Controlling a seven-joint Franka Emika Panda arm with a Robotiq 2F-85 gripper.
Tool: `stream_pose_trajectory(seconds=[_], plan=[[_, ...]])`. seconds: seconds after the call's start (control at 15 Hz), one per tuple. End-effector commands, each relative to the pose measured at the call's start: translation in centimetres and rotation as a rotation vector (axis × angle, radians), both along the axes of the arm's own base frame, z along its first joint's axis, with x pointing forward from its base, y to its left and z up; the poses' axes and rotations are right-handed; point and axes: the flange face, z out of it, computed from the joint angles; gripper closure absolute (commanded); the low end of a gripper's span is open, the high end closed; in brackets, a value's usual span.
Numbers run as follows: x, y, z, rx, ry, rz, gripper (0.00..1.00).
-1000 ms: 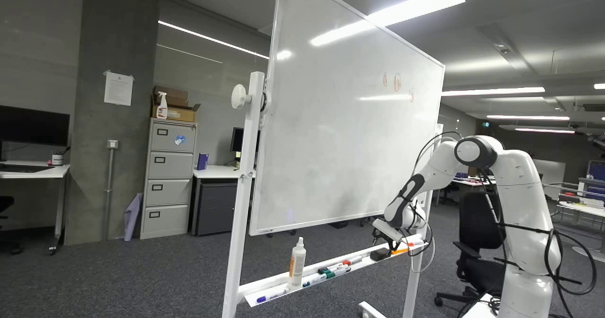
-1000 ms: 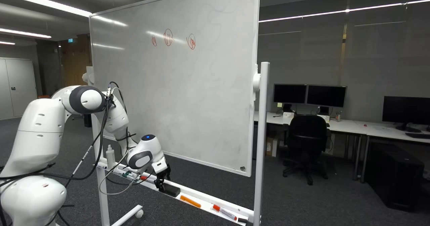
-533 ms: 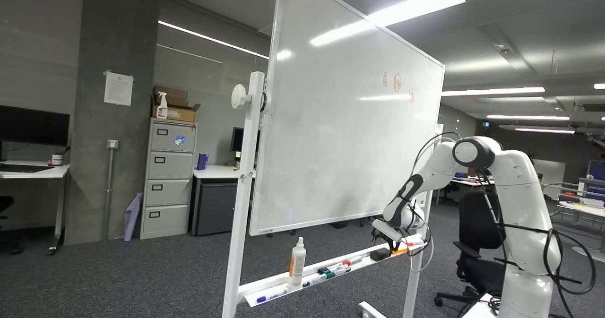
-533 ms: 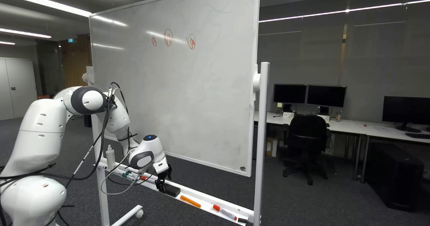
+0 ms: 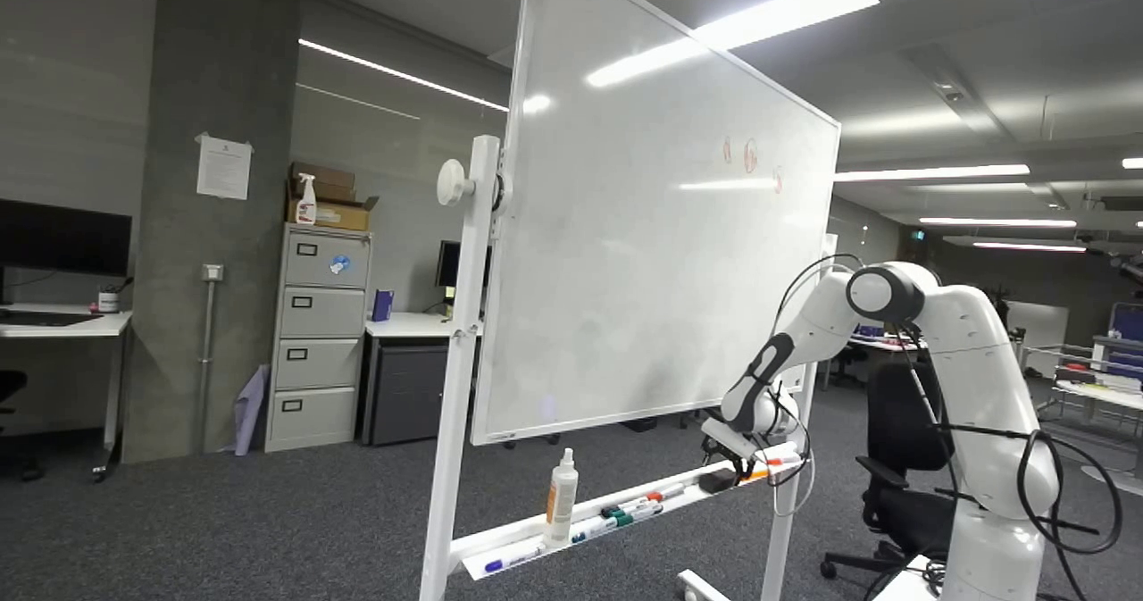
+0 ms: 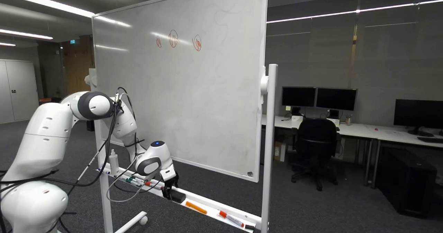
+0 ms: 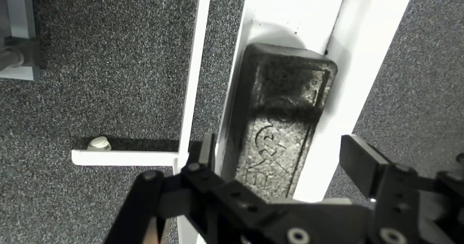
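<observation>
Black eraser (image 7: 279, 124) on the white tray (image 7: 297, 4), framed by the spread claw (image 7: 282, 155)

In an exterior view, the robot arm (image 6: 45, 136) is seen at the far left, bent toward the tray. To its right, a bottle (image 6: 113, 163) is stood upright near the tray's left end, and next to it green-capped markers (image 6: 131, 180) and a red-capped marker (image 6: 152, 185) are laid lengthwise. Higher up, three red scribbled ovals (image 6: 173, 38) are drawn on the whiteboard (image 6: 214, 98).

The claw is tilted down over the tray at the middle. In the wrist view its two fingers (image 7: 362, 168) are set wide apart, with a gap broader than the eraser, and one end of the eraser is framed between them. A strip of tray is seen between the eraser and the finger at right in that view; whether its opposite side is touched by the finger at left cannot be told. The eraser is rested flat in the tray, its length along it, and line markings are borne by its top.

Just right of the eraser, in an exterior view, an orange stick (image 6: 196, 207) is laid, followed by a red-and-white marker (image 6: 232, 219). Past an upright post (image 6: 270, 139), two monitors (image 6: 298, 97) are stood on a white bench (image 6: 360, 131) behind a black chair (image 6: 316, 146), and another monitor (image 6: 418, 113) is set at the far right.
</observation>
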Motion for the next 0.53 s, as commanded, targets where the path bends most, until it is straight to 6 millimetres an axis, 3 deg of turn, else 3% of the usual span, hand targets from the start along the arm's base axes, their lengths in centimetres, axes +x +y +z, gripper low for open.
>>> stream_pose_trajectory(seconds=[0.0,0.27,0.4,0.47], plan=[[0.97,-0.44,-0.42,0.013,0.025,-0.014,0.08],[1.31,-0.31,-0.92,0.012,0.034,-0.010,0.10],[1.51,-0.33,-1.02,0.012,0.036,-0.009,0.17],[1.48,-0.32,-1.05,0.015,0.042,-0.008,0.30]])
